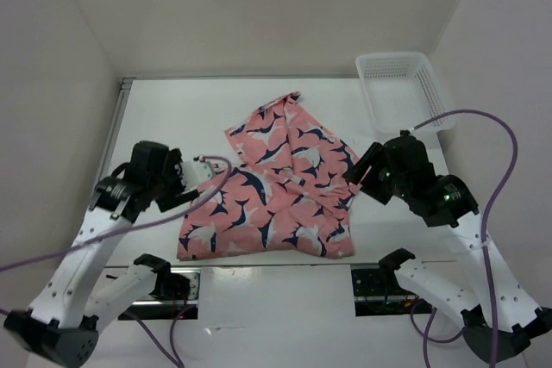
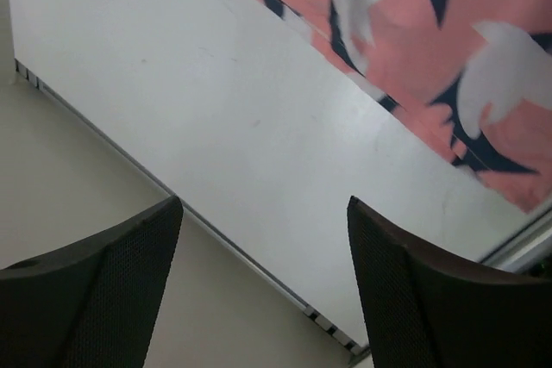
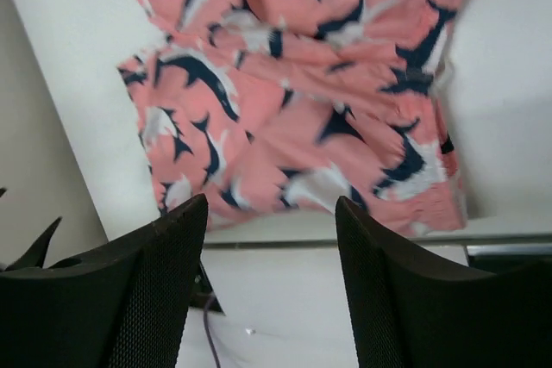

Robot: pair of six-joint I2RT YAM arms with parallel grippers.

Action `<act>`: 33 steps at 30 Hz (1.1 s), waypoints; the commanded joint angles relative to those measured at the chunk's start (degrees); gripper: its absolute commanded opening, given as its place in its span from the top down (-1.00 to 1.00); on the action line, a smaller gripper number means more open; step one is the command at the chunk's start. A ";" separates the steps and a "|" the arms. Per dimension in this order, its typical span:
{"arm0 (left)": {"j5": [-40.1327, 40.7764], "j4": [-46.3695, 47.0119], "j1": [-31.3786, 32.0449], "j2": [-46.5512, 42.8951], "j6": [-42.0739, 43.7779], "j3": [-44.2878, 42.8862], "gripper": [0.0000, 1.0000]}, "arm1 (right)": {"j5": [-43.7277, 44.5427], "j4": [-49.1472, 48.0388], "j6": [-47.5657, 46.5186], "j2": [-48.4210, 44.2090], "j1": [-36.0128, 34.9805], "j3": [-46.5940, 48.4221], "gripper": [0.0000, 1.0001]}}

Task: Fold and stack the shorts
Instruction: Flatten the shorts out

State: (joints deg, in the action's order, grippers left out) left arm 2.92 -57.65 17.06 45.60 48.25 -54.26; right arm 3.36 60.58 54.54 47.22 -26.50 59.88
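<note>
- Across the middle of the overhead frame, the white table (image 1: 172, 118) carries the shorts (image 1: 276, 183). They lie rumpled at centre, with one corner reaching toward the upper middle.
- At upper right sits a white mesh basket (image 1: 392, 59), apart from the fabric.
- Lower down, the left tool (image 1: 203, 170) hangs at the cloth's left edge and the right tool (image 1: 357, 171) at its right edge. Both have their fingers apart with nothing between them.
- I'd judge folding has hardly begun, since no tidy fold shows. The step in hand is taking hold, so each tool must next drop to a hem and pinch it.
- Only the overhead view shows the basket and the whole outline. The left wrist view shows bare table under its fingers, with cloth at its upper right. The right wrist view shows the wrinkles close up.
</note>
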 commanded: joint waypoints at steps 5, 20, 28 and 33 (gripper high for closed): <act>3.06 28.72 -0.27 36.26 -20.53 -16.81 -0.78 | 12.62 -8.52 -7.87 16.48 -0.57 6.66 -0.16; -0.71 23.82 -0.27 92.46 -27.24 -69.66 -0.99 | 22.31 -31.48 -9.63 53.31 -4.96 4.98 0.77; -13.38 26.35 -1.59 89.13 -29.18 -59.31 -0.87 | 20.20 -29.56 -9.11 67.03 -2.59 13.22 0.49; -4.17 24.35 -0.98 92.29 -31.54 -58.67 0.08 | 19.50 -29.02 -10.15 67.83 -2.59 13.68 0.46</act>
State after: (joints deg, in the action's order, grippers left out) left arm -5.19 -30.11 15.75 135.79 18.17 -112.99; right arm 23.29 31.59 44.82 111.83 -29.47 73.97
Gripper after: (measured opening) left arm 0.524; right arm 0.264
